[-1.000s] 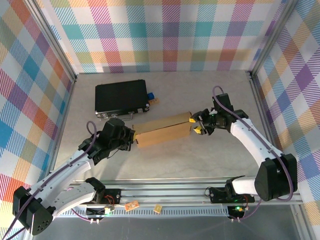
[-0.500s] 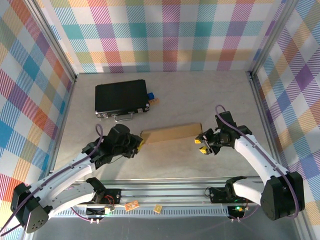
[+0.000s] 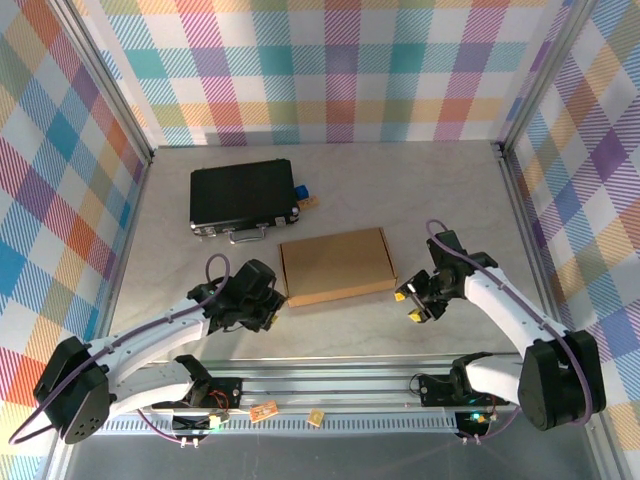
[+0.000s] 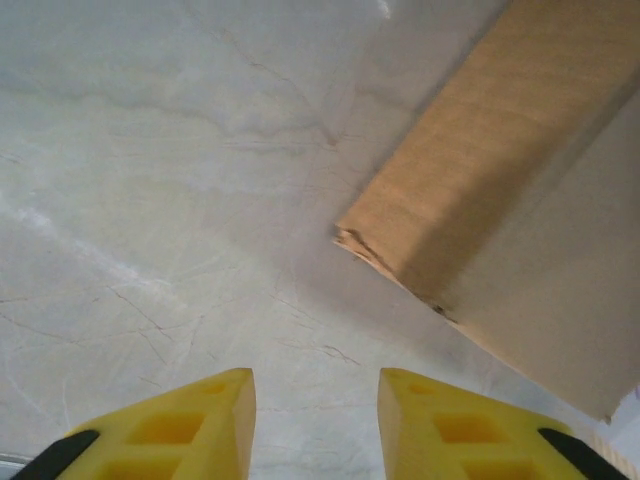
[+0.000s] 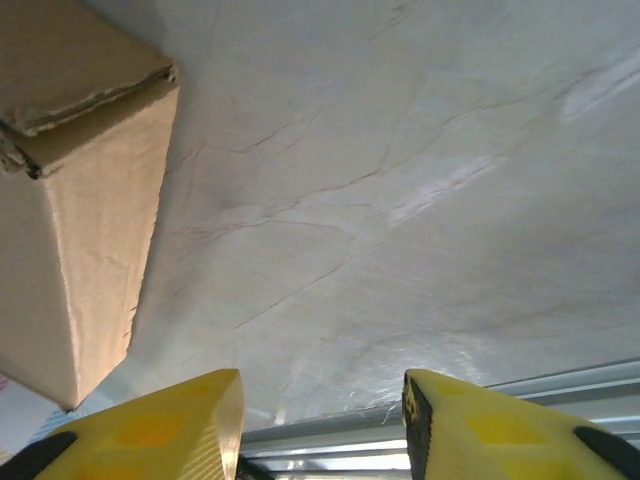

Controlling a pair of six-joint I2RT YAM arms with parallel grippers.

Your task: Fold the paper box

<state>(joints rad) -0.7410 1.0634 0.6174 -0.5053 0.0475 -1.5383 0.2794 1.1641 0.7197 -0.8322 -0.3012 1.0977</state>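
**Fig.** Closing stage of box folding, read L to R.

- **Left:** the left hand (image 3: 268,318) is held low over the surface (image 3: 450,190), just off the near-left corner of the paper box (image 3: 337,265) and not touching it. Its fingers (image 4: 180,430) are set partly apart, w/ nothing btwn them.
- **Ctr:** the paper box is laid flat as a closed, shallow rectangle, lid down.
- **Right:** the right hand (image 3: 408,307) is placed near the box's right end, clear of it. Its jaws are likewise parted and empty.

**Step:** folding is judged done, or nearly so. A seam is seen at the box corner in the right wrist view, so the lid may not be fully seated.

**Next move:** prob. a check of that edge is called for, w/ a downward press if it lifts. Otherwise both arms can be withdrawn.

**Setting:** the surface is pale and marbled. A black case (image 3: 243,195) is set at rear left, near the box. The cell is enclosed by pastel checked walls (image 3: 330,60), w/ an aluminium rail (image 3: 350,385) along the near edge.
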